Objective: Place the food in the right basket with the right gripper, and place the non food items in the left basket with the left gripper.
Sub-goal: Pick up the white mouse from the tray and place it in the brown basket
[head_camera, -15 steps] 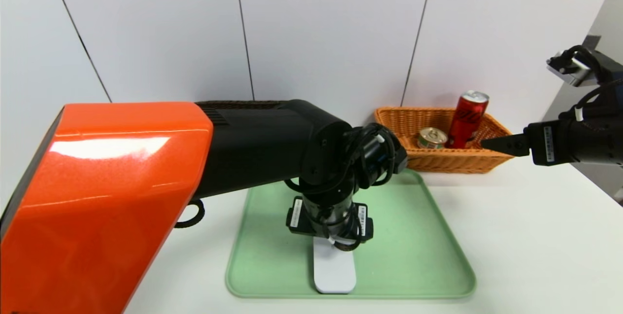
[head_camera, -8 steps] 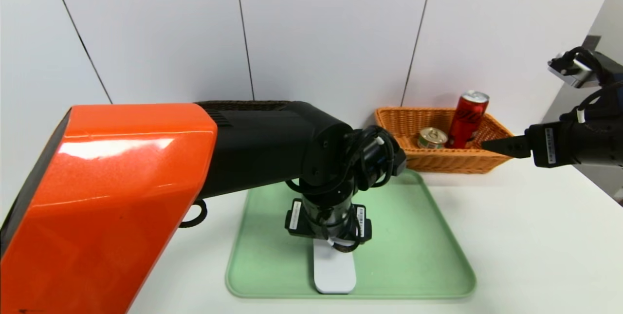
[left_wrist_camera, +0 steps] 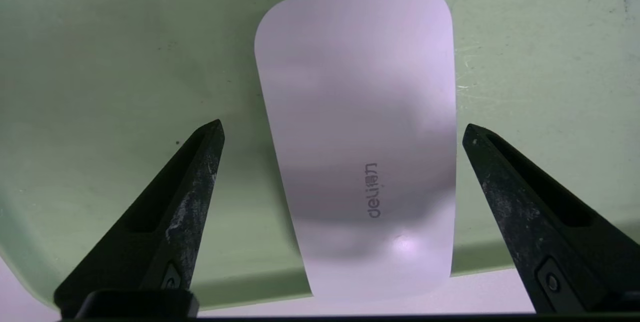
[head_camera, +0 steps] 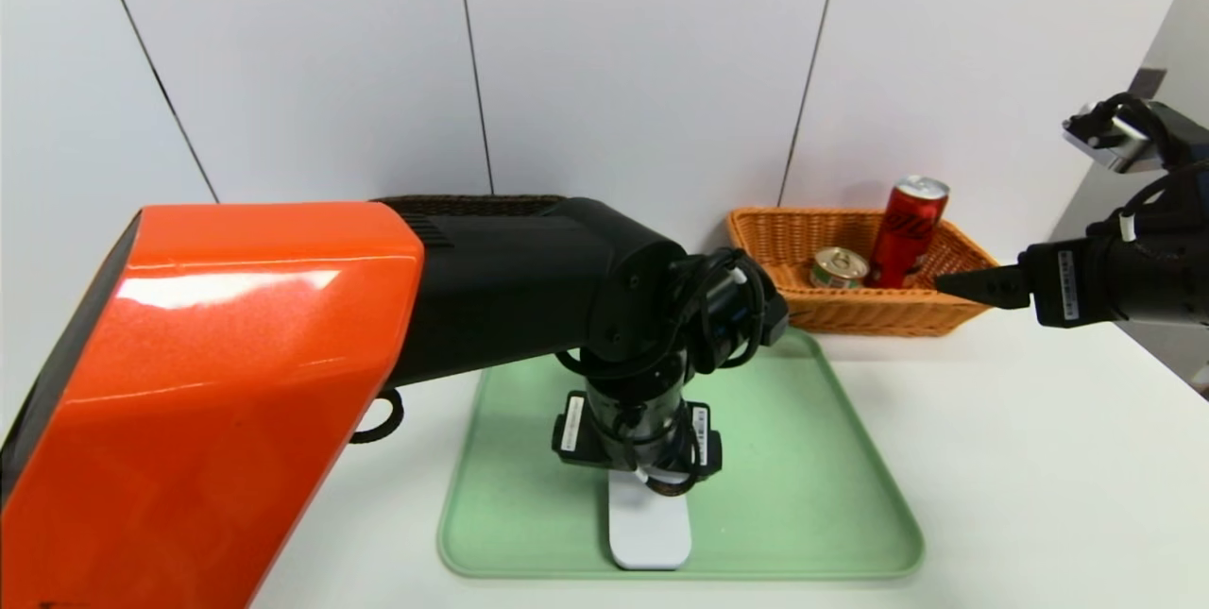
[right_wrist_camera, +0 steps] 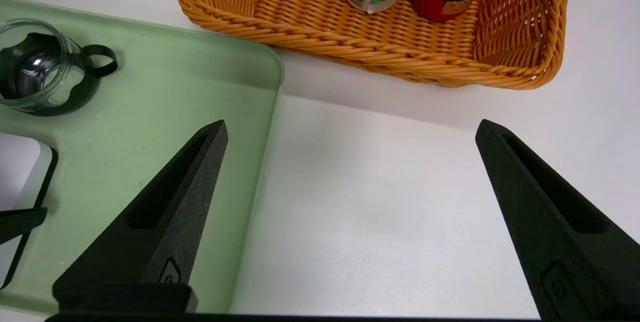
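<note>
My bench (head_camera: 1020, 477) carries a tray (head_camera: 784, 496) before me, and the flat case (head_camera: 650, 524) lies on it, close to the tray's near edge, beneath my left jaws (left_wrist_camera: 342, 132). On the same tray, behind the case, sits the cup (right_wrist_camera: 37, 72). Beyond the tray, behind its right part, I have the right basket (head_camera: 869, 312); inside it the tin (head_camera: 839, 267) sits just left of the can (head_camera: 909, 231). The left basket (head_camera: 468, 205) lies behind my left arm (head_camera: 501, 288), farther left along the back of the bench; my arm covers most of it. My right jaws (right_wrist_camera: 351, 132) hang over the bench, right of the tray and on the near side of the right basket.
</note>
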